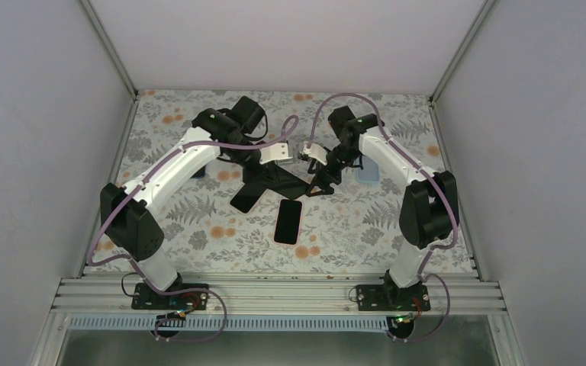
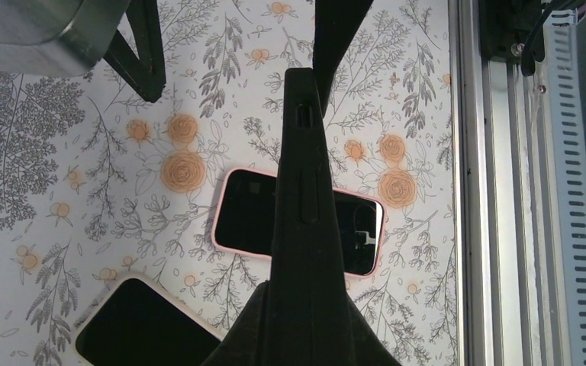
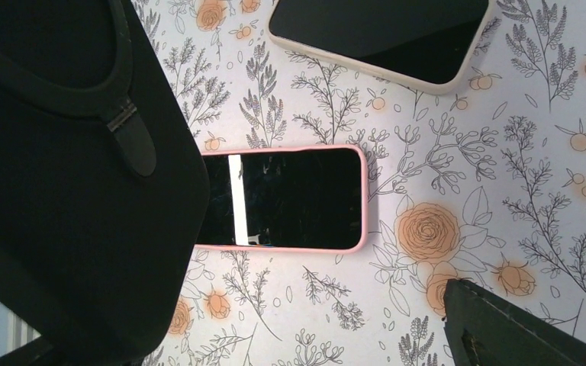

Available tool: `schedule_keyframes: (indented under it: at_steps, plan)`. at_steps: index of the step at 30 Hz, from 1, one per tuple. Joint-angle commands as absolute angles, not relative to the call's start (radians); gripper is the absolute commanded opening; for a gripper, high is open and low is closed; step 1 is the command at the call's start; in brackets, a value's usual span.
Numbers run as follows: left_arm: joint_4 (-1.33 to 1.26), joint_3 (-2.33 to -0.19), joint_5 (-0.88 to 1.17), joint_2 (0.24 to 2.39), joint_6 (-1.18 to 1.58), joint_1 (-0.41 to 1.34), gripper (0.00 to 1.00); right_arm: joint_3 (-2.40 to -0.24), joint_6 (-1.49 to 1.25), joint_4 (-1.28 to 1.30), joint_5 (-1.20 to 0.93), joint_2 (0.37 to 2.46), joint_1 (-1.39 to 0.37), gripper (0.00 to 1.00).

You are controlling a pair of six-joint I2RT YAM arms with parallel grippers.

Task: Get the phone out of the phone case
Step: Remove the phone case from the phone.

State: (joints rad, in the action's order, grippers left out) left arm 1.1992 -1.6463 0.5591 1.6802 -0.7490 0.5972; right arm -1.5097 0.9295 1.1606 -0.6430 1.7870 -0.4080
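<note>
A black phone case (image 3: pixel 69 191), contents unclear, hangs edge-on, pinched in the left gripper (image 2: pixel 303 297). The right gripper (image 1: pixel 319 183) gapes wide beside it. Frame centre, a pink case (image 3: pixel 363 197) holds a dark-screened phone (image 3: pixel 297 198); open table (image 1: pixel 351 236) below it.

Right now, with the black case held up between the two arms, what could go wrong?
1. The black phone case hangs from the left gripper alone, pinched at one end; a slip would likely drop it onto the pink-cased phone lying beneath.
2. The right gripper straddles it with jaws wide and off-centre; closing could twist it loose.
</note>
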Motion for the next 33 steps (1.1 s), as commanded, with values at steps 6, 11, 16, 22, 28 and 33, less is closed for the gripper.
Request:
schedule_keyframes:
  at_steps: [6,11,16,22,28,33]
  plan:
    - [1.240,-1.731,0.605,1.682,-0.783,0.630,0.02,-1.526,0.954,1.147,-0.623,1.809,-0.396,0.91]
    - [1.280,-1.742,0.626,1.686,-0.795,0.646,0.02,-1.530,0.943,1.115,-0.588,1.829,-0.389,0.91]
    - [1.331,-1.749,0.644,1.689,-0.805,0.673,0.02,-1.587,0.941,1.119,-0.560,1.866,-0.379,0.92]
    - [1.356,-1.735,0.672,1.670,-0.807,0.705,0.02,-1.682,0.942,1.135,-0.526,1.912,-0.373,0.91]
    - [1.357,-1.711,0.672,1.649,-0.800,0.719,0.02,-1.777,0.948,1.150,-0.480,1.969,-0.360,0.91]
    - [1.358,-1.678,0.662,1.622,-0.801,0.725,0.02,-1.853,0.946,1.166,-0.454,2.030,-0.345,0.91]
